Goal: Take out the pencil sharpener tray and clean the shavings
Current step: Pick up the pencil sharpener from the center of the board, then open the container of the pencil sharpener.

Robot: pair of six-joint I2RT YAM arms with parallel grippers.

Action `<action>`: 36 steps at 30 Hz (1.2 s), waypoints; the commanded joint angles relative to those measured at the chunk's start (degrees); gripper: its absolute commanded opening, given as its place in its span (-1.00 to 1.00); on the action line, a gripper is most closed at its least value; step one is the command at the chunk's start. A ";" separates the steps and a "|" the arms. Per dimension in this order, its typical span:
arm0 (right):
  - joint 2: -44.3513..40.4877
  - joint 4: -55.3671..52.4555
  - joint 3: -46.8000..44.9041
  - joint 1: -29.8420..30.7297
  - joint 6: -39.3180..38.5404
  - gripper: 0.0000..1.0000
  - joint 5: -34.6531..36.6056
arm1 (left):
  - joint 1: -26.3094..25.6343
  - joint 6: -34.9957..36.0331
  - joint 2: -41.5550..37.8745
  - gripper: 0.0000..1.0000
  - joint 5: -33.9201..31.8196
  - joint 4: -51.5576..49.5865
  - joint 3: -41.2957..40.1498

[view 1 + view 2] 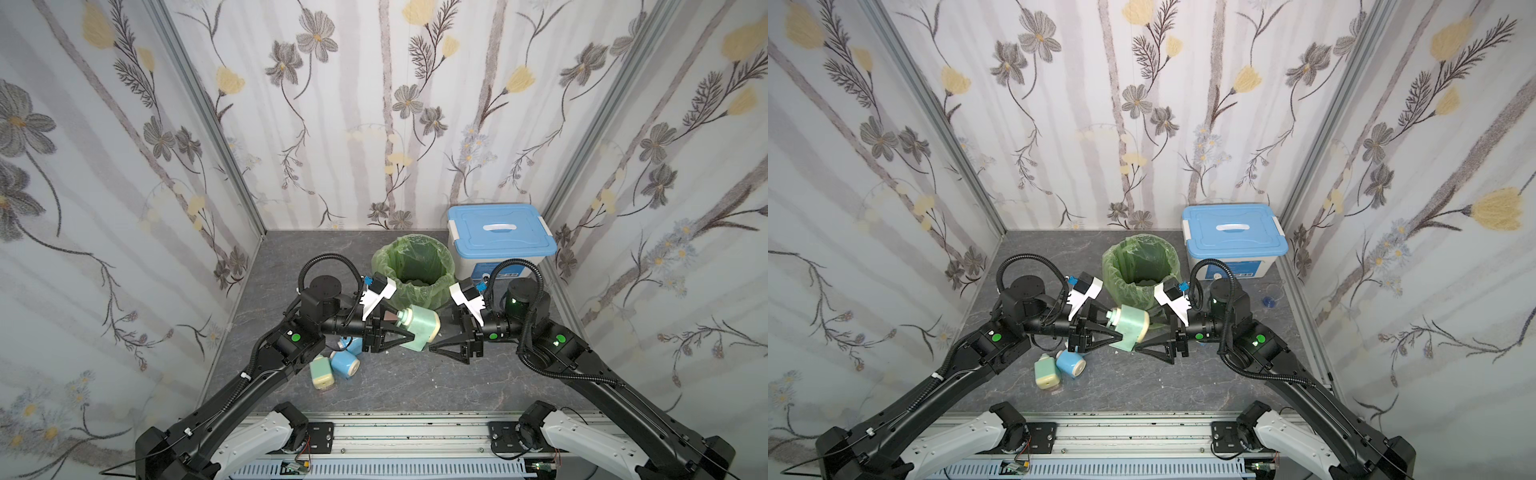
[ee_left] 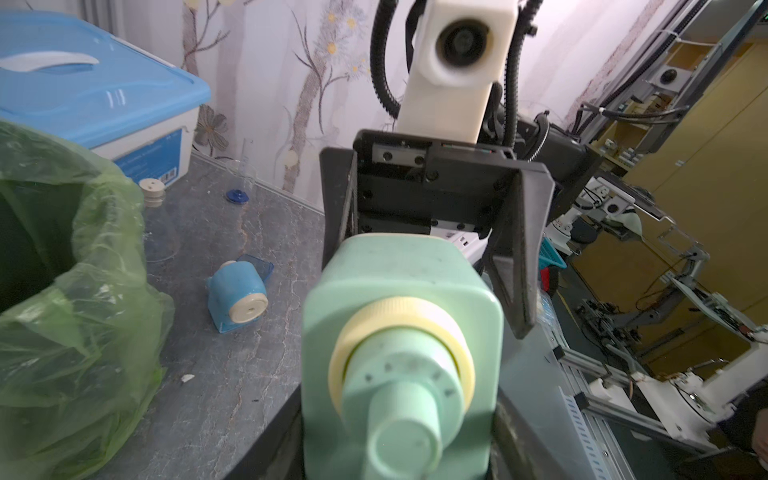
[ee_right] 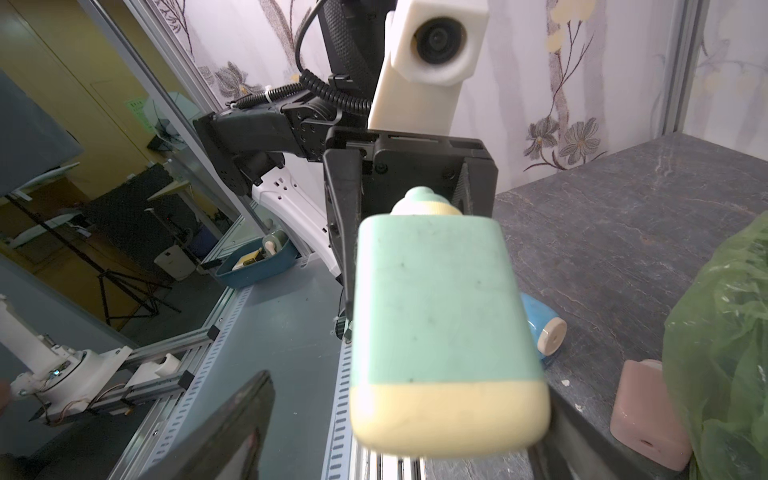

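**A:** How far along is this?

**B:** Early, I'd say. The left gripper (image 1: 405,326) is clamped on the mint-green plastic pencil sharpener (image 1: 420,325) and holds it off the table, just in front of the bin lined with a green plastic bag (image 1: 384,259).

**A:** Is the tray out?

**B:** Not yet, by my reading. The cream end section (image 3: 449,415), probably the tray, sits flush in the green body.

**A:** And the other arm?

**B:** The right gripper (image 1: 441,334) is spread wide around that cream end, gripping nothing.

**A:** Any shavings?

**B:** One whitish fleck (image 2: 188,377) lies on the grey marbled tabletop (image 1: 415,386). Pulling the tray and emptying it into the bin are both left to do.
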 commanded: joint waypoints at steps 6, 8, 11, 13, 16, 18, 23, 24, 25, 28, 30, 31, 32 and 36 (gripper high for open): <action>-0.87 27.78 -9.69 0.84 12.22 0.91 6.31 | 0.09 -7.83 1.15 -0.10 -3.22 18.83 -1.16; -0.74 31.50 -11.11 0.92 13.22 0.92 7.10 | 0.14 -8.03 2.10 -0.10 -1.69 18.82 -0.28; 0.46 34.50 -11.77 1.02 13.84 0.92 6.89 | 0.13 -8.13 2.54 -0.10 -0.48 18.70 0.57; 1.12 36.61 -12.02 1.10 14.28 0.91 6.11 | 0.19 -8.22 2.52 -0.10 0.79 18.53 1.07; 1.03 38.31 -12.04 1.20 14.23 0.89 5.30 | 0.16 -8.23 2.52 -0.10 3.54 17.83 1.75; 0.36 38.83 -12.10 1.19 13.95 0.87 5.11 | 0.22 -8.05 2.42 -0.10 5.00 17.22 1.98; -1.48 39.50 -12.58 1.19 14.25 0.75 4.43 | 0.30 -6.79 1.84 -0.10 5.74 15.76 2.01; -1.49 39.42 -12.59 1.17 14.30 0.72 4.23 | 0.32 -6.65 1.84 -0.10 5.69 15.69 2.15; -1.46 39.43 -12.60 1.20 14.45 0.70 3.96 | 0.40 -6.65 1.84 -0.10 5.65 15.71 2.24; -0.84 40.45 -12.91 1.19 15.28 0.59 3.30 | 0.41 -6.56 1.87 -0.10 5.65 15.80 2.46; -0.24 41.66 -13.17 1.20 16.06 0.57 2.78 | 0.41 -6.55 1.76 -0.10 5.65 15.86 2.42; 0.11 42.56 -13.25 1.30 16.45 0.58 2.57 | 0.58 -6.56 1.68 -0.10 5.69 16.03 2.47; 0.34 43.03 -13.34 1.28 16.67 0.59 2.61 | 0.56 -6.52 1.67 -0.10 5.65 15.98 2.42; 1.40 44.48 -13.27 1.45 17.28 0.59 2.54 | 0.66 -6.63 1.43 -0.10 5.65 16.11 2.53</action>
